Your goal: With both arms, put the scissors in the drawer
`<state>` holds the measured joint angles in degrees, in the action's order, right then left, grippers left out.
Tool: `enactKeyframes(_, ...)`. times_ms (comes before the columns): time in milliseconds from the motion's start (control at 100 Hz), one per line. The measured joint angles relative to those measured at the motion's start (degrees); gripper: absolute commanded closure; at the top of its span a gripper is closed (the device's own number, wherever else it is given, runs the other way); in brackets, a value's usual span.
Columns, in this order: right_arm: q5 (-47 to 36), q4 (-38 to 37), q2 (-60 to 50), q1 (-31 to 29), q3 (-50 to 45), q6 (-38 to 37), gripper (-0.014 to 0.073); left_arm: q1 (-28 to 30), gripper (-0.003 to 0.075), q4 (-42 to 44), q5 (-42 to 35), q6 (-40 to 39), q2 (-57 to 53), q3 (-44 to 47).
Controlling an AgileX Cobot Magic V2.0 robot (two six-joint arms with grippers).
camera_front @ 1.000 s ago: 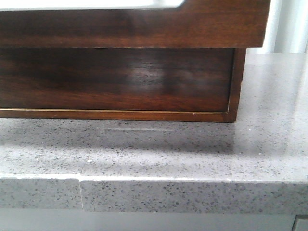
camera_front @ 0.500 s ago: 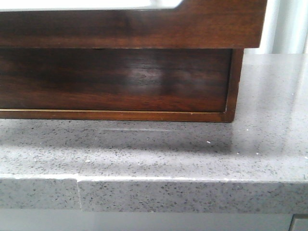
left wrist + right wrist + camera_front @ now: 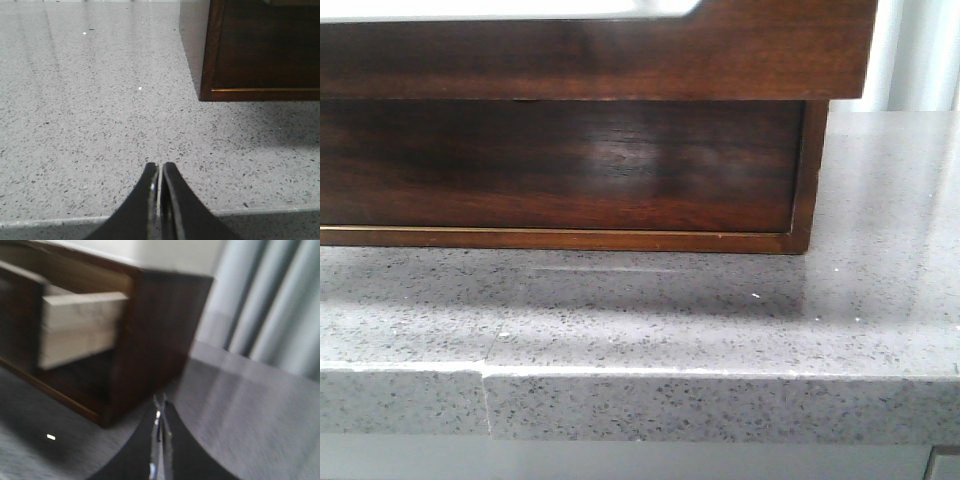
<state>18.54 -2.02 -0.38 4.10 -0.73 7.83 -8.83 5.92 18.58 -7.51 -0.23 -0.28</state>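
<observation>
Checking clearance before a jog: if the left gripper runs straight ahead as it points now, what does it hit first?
Probably nothing: the left gripper, shut, points along bare speckled countertop; the dark wood cabinet sits off to one side. Depth is unclear.

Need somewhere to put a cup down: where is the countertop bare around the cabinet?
The countertop is bare between the cabinet base and the front edge, and right of the cabinet toward the curtain. Beside the cabinet's other side, the left tool hangs over bare stone.

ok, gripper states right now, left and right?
Left black gripper: closed, nothing held, over the speckled grey stone counter.
Right black gripper: closed, nothing held.
</observation>
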Motion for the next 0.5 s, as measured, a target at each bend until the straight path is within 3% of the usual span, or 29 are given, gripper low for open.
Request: enactKeyframes(500, 0.47, -0.01, -0.12, -0.26, 0.0, 0.0, 0.0639, 0.0, 0.074, 0.0, 0.0, 0.0, 0.0, 0.0)
